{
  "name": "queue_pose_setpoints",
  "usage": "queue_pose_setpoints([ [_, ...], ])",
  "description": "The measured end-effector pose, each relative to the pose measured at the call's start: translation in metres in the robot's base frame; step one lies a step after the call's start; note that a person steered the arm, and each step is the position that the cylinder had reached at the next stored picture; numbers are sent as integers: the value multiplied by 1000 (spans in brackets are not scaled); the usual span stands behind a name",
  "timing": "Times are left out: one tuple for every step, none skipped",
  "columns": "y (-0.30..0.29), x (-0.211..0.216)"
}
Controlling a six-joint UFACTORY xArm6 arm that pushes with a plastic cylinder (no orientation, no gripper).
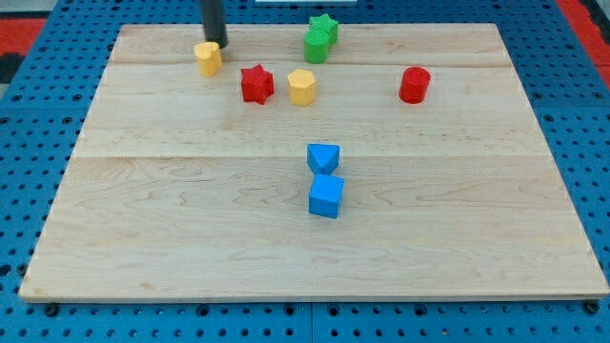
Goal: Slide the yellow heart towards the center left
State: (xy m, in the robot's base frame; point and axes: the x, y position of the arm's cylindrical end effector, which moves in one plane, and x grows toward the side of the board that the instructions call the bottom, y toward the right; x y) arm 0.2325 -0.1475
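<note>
1. We see our dark rod coming down from the view's top edge, left of centre, and my tip meets the wooden board close to its top edge.

2. We have no claw to open or close — the arm ends in this plain rod, and it has hold of nothing.

3. The yellow heart sits just below the tip and a little to the view's left of it; we think the two are touching, though the rod's end and the block's top edge overlap here, so we cannot be sure.

4. That places the heart in the board's upper left part, near the top edge.

5. To the view's right of the heart, slightly lower, stands the red star, and just beside it a second yellow block — it looks like a hexagon or pentagon.

6. Near the top edge, right of the tip, two green blocks touch: a green star behind, and another green block in front of it, whose shape we cannot make out.

7. A red cylinder stands alone toward the view's right.

8. Near the board's middle, a blue triangle-like block touches a blue cube just below it; both are well apart from the tip.
</note>
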Motion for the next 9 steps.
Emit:
queue_pose_setpoints([
  [2, -1],
  [36, 4],
  [6, 22],
  [-4, 43],
  [6, 52],
  [-13, 69],
  [-8, 48],
  [-31, 36],
  [-70, 65],
])
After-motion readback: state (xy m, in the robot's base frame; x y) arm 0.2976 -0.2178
